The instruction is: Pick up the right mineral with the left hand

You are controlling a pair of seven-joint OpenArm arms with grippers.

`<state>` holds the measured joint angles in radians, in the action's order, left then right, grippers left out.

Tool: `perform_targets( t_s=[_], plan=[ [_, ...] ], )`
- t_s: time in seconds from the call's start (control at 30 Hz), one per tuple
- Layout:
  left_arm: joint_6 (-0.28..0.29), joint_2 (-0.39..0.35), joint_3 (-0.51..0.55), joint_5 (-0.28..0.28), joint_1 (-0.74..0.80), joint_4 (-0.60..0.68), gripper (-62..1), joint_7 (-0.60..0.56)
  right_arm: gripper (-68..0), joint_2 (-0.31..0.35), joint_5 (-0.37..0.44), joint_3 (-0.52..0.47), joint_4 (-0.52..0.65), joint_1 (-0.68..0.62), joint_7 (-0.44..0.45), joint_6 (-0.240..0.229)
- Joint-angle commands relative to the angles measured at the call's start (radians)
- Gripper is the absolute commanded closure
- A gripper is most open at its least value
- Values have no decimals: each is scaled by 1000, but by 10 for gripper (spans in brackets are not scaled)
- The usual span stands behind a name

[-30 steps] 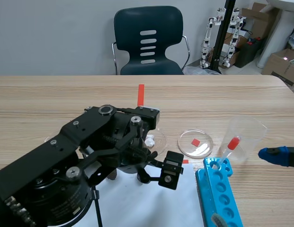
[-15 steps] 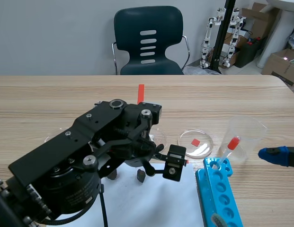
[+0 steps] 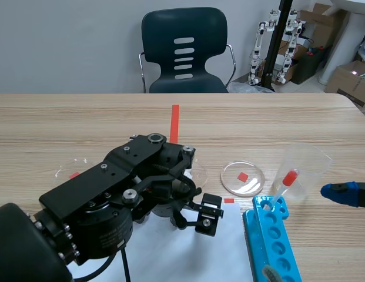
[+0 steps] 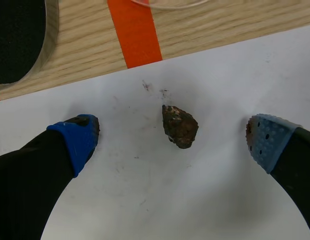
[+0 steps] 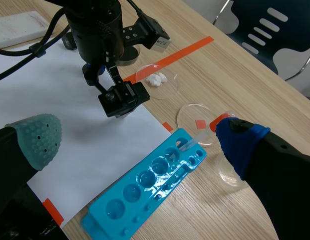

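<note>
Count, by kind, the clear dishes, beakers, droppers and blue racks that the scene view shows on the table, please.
Clear petri dishes: 3
Clear beaker: 1
Red-bulbed dropper: 1
Blue rack: 1
Total: 6

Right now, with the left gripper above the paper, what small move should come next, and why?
Probably lower slightly and close: the left gripper is open, and the mineral lies on the white paper between its pads, roughly centred and untouched.
</note>
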<state>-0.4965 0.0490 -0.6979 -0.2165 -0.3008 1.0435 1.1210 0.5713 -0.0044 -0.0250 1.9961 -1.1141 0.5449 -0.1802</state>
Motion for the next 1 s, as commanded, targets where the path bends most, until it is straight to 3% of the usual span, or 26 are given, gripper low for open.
perform_targets(
  t_s=[0.0, 0.4, 0.97],
  plan=[
    [0, 20, 2, 5, -16, 17, -577, -2, -655, 5, 8, -9, 10, 3, 12, 1],
    [2, 23, -16, 5, -15, 16, -427, -2, -655, 5, 8, -9, 10, 3, 12, 1],
    [2, 32, -16, 27, -16, 16, -421, -13, -655, 5, 8, -9, 10, 3, 12, 1]
  ],
)
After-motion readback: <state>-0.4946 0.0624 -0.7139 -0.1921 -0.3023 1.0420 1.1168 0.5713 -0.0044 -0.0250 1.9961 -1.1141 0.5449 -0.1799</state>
